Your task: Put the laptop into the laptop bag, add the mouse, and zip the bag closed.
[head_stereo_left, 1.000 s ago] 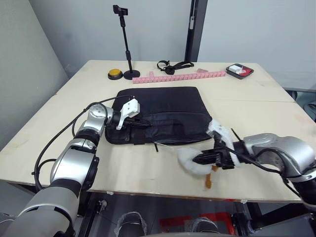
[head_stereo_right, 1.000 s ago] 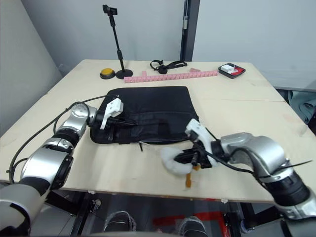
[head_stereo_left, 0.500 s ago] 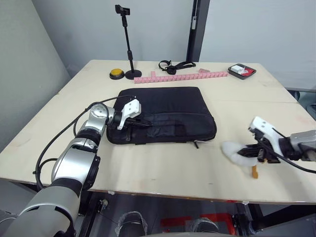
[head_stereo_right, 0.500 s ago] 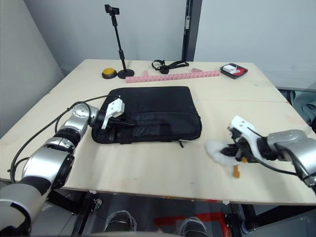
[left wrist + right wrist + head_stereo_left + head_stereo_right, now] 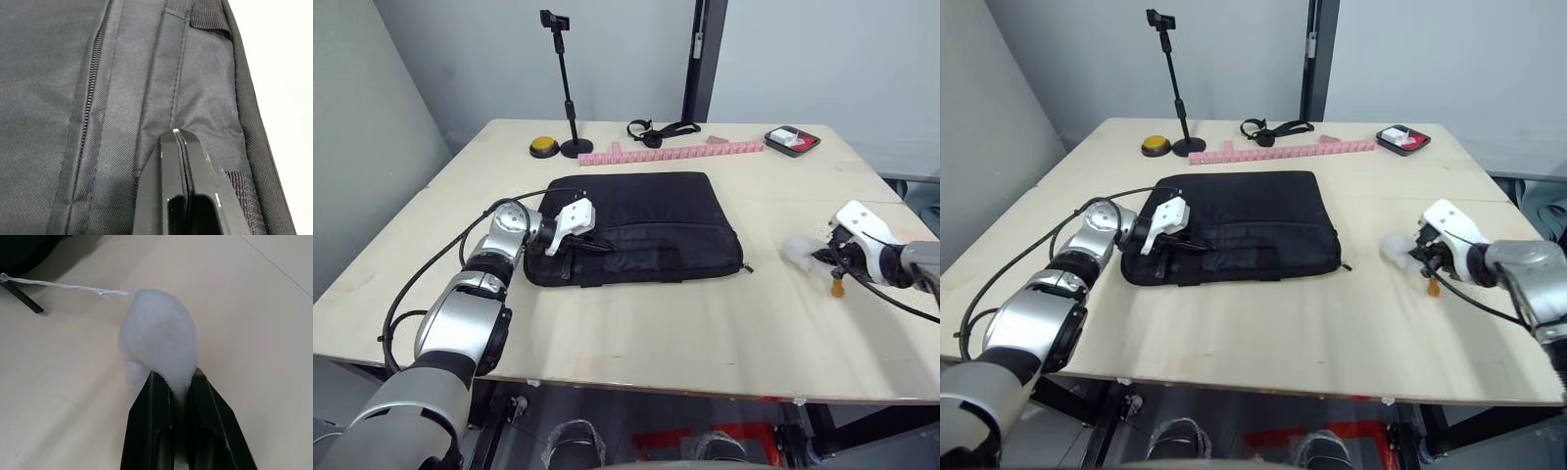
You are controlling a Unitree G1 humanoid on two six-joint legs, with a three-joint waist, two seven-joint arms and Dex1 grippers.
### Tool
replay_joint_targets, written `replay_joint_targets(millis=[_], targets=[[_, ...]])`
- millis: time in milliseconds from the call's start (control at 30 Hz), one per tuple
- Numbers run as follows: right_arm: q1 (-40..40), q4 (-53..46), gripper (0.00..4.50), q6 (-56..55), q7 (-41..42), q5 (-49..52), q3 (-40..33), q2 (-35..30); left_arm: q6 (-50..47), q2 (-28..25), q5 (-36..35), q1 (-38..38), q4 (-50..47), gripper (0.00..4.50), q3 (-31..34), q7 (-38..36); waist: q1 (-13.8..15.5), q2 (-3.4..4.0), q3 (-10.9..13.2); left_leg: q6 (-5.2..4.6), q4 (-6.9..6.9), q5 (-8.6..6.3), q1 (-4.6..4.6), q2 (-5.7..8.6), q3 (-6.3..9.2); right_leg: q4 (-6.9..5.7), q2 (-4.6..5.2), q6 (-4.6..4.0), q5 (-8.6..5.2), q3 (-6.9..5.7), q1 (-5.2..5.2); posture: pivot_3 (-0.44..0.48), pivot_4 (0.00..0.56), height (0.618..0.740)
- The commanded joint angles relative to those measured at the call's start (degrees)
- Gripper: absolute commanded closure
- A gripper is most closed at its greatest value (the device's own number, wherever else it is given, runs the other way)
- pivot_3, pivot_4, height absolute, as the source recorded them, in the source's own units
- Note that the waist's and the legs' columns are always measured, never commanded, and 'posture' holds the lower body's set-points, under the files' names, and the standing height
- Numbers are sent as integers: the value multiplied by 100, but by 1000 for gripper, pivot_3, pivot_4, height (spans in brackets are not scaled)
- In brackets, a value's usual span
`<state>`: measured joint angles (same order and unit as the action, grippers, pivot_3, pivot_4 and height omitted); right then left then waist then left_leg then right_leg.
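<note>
Right wrist view: the right hand (image 5: 177, 382) is pinching a white fluffy toy duck (image 5: 159, 340) between its two black fingers (image 5: 155, 426), the fluff bulging out ahead of the tips over the bare counter (image 5: 254, 323). A thin white string (image 5: 63, 284) trails off beyond the toy toward a dark corner of the laptop bag (image 5: 29, 249).

Left wrist view: the left hand (image 5: 177, 134) has its fingers pressed together, tips down on the black fabric of the bag just beside a stitched seam, with the zip line (image 5: 90, 98) running a little way off to one side. Whether any fabric is caught between the tips cannot be told.

Head views add what the wrist cameras lack: the left hand (image 5: 590, 242) sits at the bag's near left corner, the bag lies flat and shut-looking on the counter, and the right hand (image 5: 822, 257) is well apart from the bag on its right, with an orange foot (image 5: 837, 289) of the toy hanging below it. Laptop and mouse cannot be made out.

Against one second ago, the right hand has carried the toy from the bag's near right corner out to the right side of the counter. The left hand stays on the same corner, and the bag's near right edge now lies flatter.
</note>
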<state>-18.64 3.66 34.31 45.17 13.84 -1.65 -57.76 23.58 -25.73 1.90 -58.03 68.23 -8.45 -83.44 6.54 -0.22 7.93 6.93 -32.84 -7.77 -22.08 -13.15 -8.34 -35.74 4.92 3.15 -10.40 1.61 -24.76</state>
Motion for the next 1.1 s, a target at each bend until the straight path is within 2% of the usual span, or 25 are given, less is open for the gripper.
replay_joint_targets(millis=[33,133,267,433,700,833,933,1033,1100], targets=[[-332,-228,4480,165,-307,-267,78,181,-38,-57,387,223,244,4500,-267,-54,-10,1,0,0,2,0,1,1,-2,2,-1,0,0,0,0,0,150,739],[-623,-143,4480,407,-570,-531,282,408,20,-75,444,249,240,4500,-310,-98,-36,1,0,0,4,0,2,2,-2,2,-3,0,0,1,0,0,150,739],[-1258,-146,4480,842,-1286,-771,324,1091,58,-97,459,264,232,4500,-311,-141,-76,5,-2,1,5,0,4,2,-4,0,-4,0,0,3,0,0,150,739],[-1560,-447,4480,1099,-1542,-781,308,1597,106,-133,470,334,202,4500,-329,-228,-66,6,-2,2,26,0,3,2,-5,13,-4,0,0,0,-2,0,150,739],[-2269,340,4480,1311,-2031,-1274,686,2144,127,-115,450,379,153,4500,-336,-350,-120,10,-4,7,42,2,10,3,-11,19,-5,0,0,3,-3,0,150,739],[-2465,332,4480,1422,-1915,-1523,999,2075,163,-136,466,412,126,4500,-355,-393,-111,11,-3,13,55,3,8,2,-12,24,-7,1,0,1,-6,0,150,739],[-2453,147,4480,1643,-1725,-1418,927,1990,173,-148,466,438,108,4500,-351,-396,-103,11,-3,13,63,3,7,2,-13,36,-11,1,0,0,-5,0,150,739],[-2213,-141,4480,1824,-1466,-1456,902,1556,189,-166,464,479,92,4500,-344,-383,-82,12,-3,13,65,3,7,2,-13,38,-11,1,0,0,-5,0,150,739],[-2302,46,4480,1692,-1585,-1594,859,1408,195,-168,463,495,88,4500,-342,-382,-92,12,-4,13,69,3,10,1,-13,44,-12,1,0,0,-1,0,150,739]])
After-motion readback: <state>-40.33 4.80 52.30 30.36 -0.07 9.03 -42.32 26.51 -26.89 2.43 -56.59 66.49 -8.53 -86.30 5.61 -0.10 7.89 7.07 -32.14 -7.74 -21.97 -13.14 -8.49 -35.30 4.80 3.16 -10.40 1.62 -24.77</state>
